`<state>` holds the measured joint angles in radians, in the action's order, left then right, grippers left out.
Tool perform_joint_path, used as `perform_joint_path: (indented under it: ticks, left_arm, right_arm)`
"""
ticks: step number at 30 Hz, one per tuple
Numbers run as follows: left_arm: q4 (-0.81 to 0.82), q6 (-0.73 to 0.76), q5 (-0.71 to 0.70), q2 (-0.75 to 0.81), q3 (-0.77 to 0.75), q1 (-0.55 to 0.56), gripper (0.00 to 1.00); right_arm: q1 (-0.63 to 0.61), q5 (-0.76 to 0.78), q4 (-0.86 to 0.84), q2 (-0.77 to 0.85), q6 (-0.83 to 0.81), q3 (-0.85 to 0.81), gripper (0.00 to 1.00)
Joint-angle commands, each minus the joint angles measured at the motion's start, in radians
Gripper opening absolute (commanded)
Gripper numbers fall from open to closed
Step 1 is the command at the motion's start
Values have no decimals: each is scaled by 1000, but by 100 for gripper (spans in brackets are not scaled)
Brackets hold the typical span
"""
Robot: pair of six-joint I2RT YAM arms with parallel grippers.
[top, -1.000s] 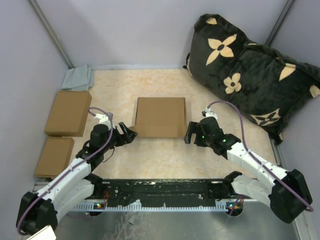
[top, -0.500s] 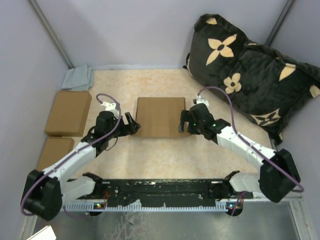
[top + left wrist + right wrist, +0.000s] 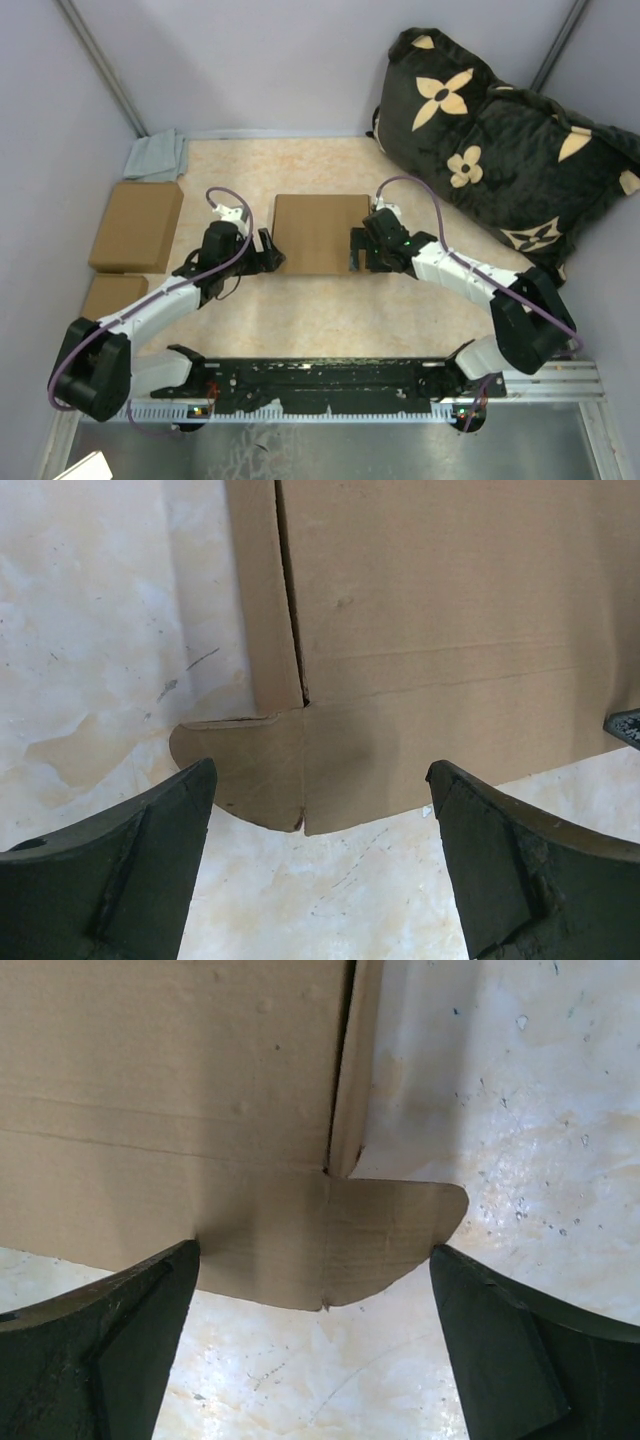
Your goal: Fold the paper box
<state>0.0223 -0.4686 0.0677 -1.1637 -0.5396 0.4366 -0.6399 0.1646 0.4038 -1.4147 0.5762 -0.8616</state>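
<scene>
Paper box (image 3: 318, 233) lies flat in the middle of the table (image 3: 330, 315), with a rounded tab sticking out at each near corner. Left gripper (image 3: 268, 250) is at the near-left corner, right gripper (image 3: 356, 250) at the near-right. Both are released, jaws spread wide and holding nothing. In the wrist views each straddles its tab.

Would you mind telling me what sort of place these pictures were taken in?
Most likely a small robot test cell: plain grey partition walls enclose a beige mottled tabletop, two white-and-black robot arms are bolted to a black rail, and a flat brown cardboard paper box lies between them.
</scene>
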Motion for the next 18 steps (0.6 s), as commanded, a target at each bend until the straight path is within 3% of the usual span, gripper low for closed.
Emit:
perform_joint_path:
  ticks: [1,18]
  left_arm:
    - [40,19,-20,-33,-25,15,93]
    - [62,4,58,-30,-9,63,89]
  right_arm:
    - [-25,36,-55,-17,-12,-67,99]
    - [-111,63,-18,-49,-1,-90,99]
